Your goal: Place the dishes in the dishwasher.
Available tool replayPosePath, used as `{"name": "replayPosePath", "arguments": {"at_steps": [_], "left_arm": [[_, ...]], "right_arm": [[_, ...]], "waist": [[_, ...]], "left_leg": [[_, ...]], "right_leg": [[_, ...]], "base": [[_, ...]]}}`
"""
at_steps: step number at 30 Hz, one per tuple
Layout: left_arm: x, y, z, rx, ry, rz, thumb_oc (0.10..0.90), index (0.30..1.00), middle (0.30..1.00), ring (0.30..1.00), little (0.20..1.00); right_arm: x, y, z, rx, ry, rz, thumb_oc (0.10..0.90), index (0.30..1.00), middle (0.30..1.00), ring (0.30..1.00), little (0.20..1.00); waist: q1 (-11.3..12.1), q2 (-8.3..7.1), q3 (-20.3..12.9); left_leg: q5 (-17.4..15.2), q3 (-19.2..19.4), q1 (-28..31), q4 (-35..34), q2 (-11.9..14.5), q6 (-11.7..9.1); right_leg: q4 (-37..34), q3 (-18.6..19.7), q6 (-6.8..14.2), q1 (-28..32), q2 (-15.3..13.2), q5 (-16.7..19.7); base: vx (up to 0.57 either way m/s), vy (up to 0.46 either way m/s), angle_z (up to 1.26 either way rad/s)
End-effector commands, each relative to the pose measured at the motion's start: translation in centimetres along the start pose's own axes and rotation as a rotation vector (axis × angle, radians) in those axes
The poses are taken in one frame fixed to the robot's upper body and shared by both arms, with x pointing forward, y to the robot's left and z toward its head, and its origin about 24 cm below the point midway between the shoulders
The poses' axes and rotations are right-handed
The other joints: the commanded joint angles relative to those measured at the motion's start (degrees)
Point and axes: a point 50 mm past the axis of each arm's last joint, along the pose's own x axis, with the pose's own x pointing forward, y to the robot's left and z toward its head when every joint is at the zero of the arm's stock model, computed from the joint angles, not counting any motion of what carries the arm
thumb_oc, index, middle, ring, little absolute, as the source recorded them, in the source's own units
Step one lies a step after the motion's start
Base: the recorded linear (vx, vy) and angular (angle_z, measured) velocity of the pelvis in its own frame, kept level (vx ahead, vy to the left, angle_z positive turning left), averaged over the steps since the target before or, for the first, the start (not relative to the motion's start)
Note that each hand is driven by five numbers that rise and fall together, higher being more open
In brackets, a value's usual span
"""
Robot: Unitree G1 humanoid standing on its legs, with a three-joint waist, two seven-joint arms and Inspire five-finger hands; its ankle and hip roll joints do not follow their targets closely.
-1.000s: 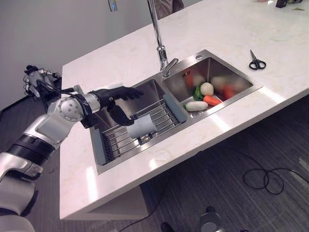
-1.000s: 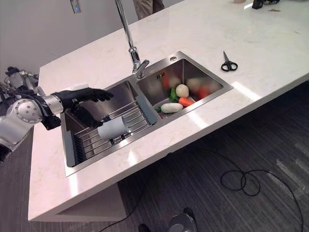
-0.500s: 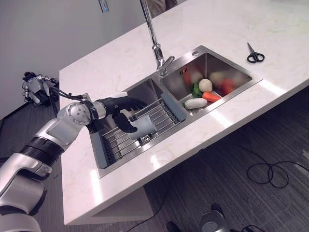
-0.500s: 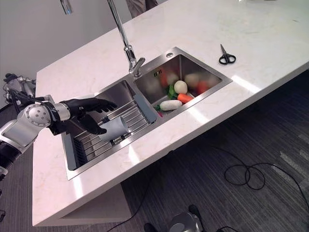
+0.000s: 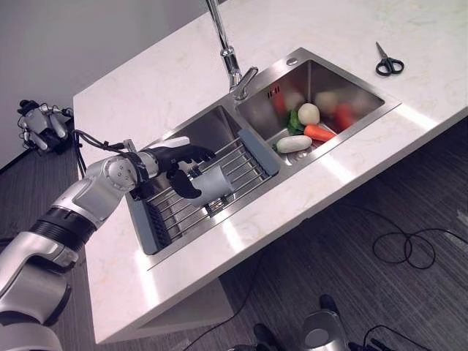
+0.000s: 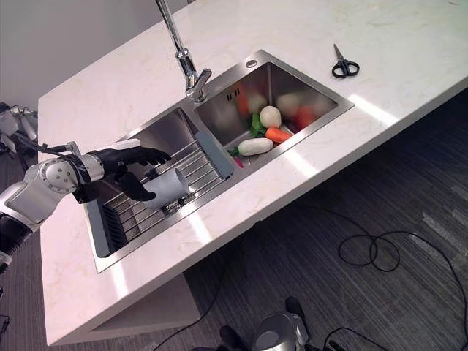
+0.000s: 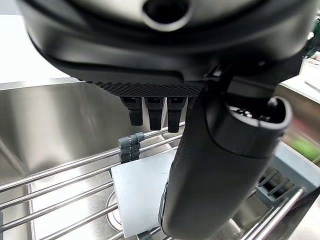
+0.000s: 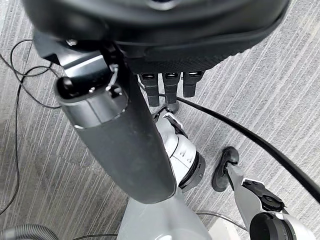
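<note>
One cup [image 5: 213, 183] lies on its side on the rack [image 5: 243, 172], bracketed but not yet clasped by the left hand [image 5: 178, 161], fingers straight above, thumb below. If closed off-centre, the cup could be rolled away. The right hand [image 8: 125, 130] hangs relaxed.

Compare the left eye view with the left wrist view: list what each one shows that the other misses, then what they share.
Left eye view alone: the tap, the scissors on the counter, and the right basin's vegetables. Left wrist view alone: a close look past the thumb at the straight fingers above the rack bars. Both: the left hand open at the grey cup, which lies on its side on the rack in the sink.
</note>
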Motion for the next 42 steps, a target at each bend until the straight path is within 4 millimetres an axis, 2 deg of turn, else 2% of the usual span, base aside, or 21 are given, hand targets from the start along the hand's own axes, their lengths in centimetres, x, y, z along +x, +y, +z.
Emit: {"name": "replayPosePath", "arguments": {"at_steps": [1, 7, 17, 24, 32, 36, 42], "left_arm": [[-1.8, 4.9, 0.0, -0.024, 0.019, 0.206, 0.800, 0.900, 0.900, 0.900, 0.900], [-1.4, 4.3, 0.1, -0.076, 0.013, 0.168, 0.800, 0.900, 0.900, 0.900, 0.900], [-2.1, 5.1, 1.1, -0.063, -0.005, 0.227, 0.800, 0.900, 0.900, 0.900, 0.900], [-2.6, 4.9, 1.0, -0.073, -0.009, 0.223, 0.800, 0.900, 0.900, 0.900, 0.900], [-2.5, 4.1, 0.6, -0.089, 0.011, 0.172, 0.800, 0.900, 0.900, 0.900, 0.900], [-2.3, 3.2, -0.2, -0.084, 0.048, 0.124, 0.800, 0.900, 0.900, 0.900, 0.900], [-1.7, 2.1, -0.3, -0.103, 0.035, 0.121, 0.800, 0.900, 0.900, 0.900, 0.900]], "right_arm": [[-1.0, -2.5, 0.1, 0.001, -0.035, -0.041, 0.800, 0.900, 0.900, 0.900, 0.900], [-0.9, -2.2, 0.1, 0.007, -0.034, -0.039, 0.800, 0.900, 0.900, 0.900, 0.900], [-0.9, -2.0, -0.2, 0.025, -0.035, -0.043, 0.800, 0.900, 0.900, 0.900, 0.900], [-0.8, -1.6, -0.5, 0.032, -0.031, -0.035, 0.800, 0.900, 0.900, 0.900, 0.900], [-0.8, -1.7, -0.4, 0.039, -0.033, -0.040, 0.800, 0.900, 0.900, 0.900, 0.900], [-0.9, -1.9, -0.4, 0.040, -0.037, -0.042, 0.800, 0.900, 0.900, 0.900, 0.900], [-0.9, -1.9, -0.2, 0.031, -0.043, -0.038, 0.800, 0.900, 0.900, 0.900, 0.900]], "waist": [[-0.9, 0.80, -3.8], [-0.8, 0.87, -3.9], [0.1, 0.90, -4.1], [0.7, 0.73, -4.1], [1.0, 0.80, -4.1], [0.8, 0.86, -3.9], [0.5, 0.92, -3.7]], "left_leg": [[-11.7, -5.3, -1.5, 10.7, 3.4, -2.5], [-11.8, -5.6, -1.4, 10.7, 3.3, -2.4], [-11.7, -6.3, -1.2, 10.7, 3.2, -2.3], [-11.7, -6.7, -1.3, 10.7, 3.4, -2.3], [-11.6, -6.9, -1.5, 10.7, 3.4, -2.4], [-11.7, -6.9, -1.3, 10.7, 3.3, -2.3], [-11.7, -6.7, -1.4, 10.7, 3.2, -2.3]], "right_leg": [[6.2, 0.7, 5.1, -4.0, -1.7, -5.2], [6.2, 0.6, 4.9, -3.7, -1.4, -5.3], [6.2, -0.1, 4.6, -3.0, -1.3, -5.6], [6.2, -0.6, 4.4, -2.8, -1.3, -5.8], [6.2, -0.9, 4.5, -2.8, -1.4, -5.8], [6.2, -0.8, 4.5, -2.7, -1.3, -5.7], [6.2, -0.6, 4.6, -3.0, -1.6, -5.6]], "base": [[0.00, 0.000, 0.00], [0.00, 0.000, 0.00], [0.00, -0.001, 0.01], [0.00, -0.003, 0.05], [0.00, 0.000, 0.00], [0.00, 0.000, 0.00], [0.00, 0.000, 0.00]]}}
